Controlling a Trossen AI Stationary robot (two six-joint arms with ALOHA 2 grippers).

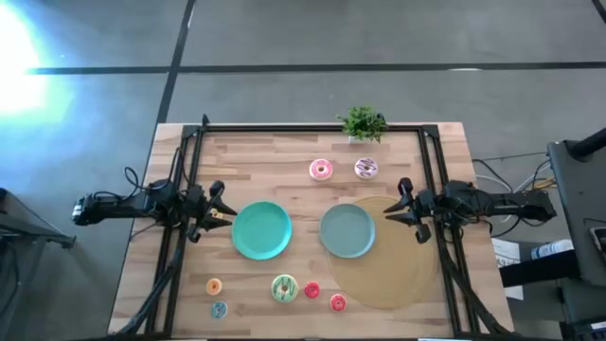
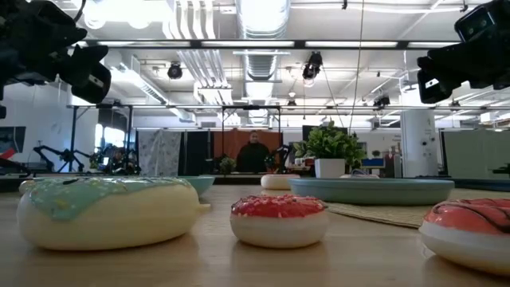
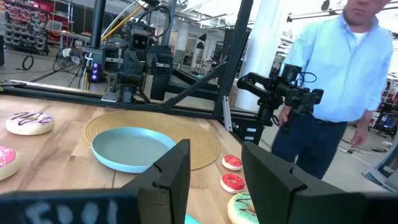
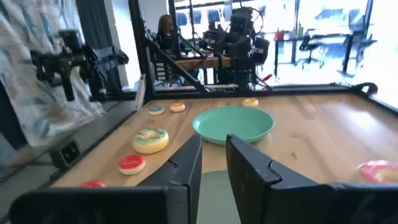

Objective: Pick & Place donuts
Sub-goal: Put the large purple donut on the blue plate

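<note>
Both grippers hang empty with fingers spread, the left gripper (image 1: 220, 215) just beside the green plate (image 1: 261, 230) with the green-yellow donut (image 1: 284, 288) and orange donut (image 1: 213, 286) further off, the right gripper (image 1: 405, 204) beside the blue plate (image 1: 347, 231), near the purple-striped donut (image 1: 321, 170).

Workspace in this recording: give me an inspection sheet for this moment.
Surface: wooden table, round woven mat at right.
Job's things: eight donuts, none on either teal plate; two at the far edge, five at the near edge, one under the left gripper.
Clutter: potted plant at far edge.
Grippers: left gripper and right gripper open, empty, at the table's sides.
Cables: bundle off the right edge.
Surroundings: person in blue shirt beside the table.
</note>
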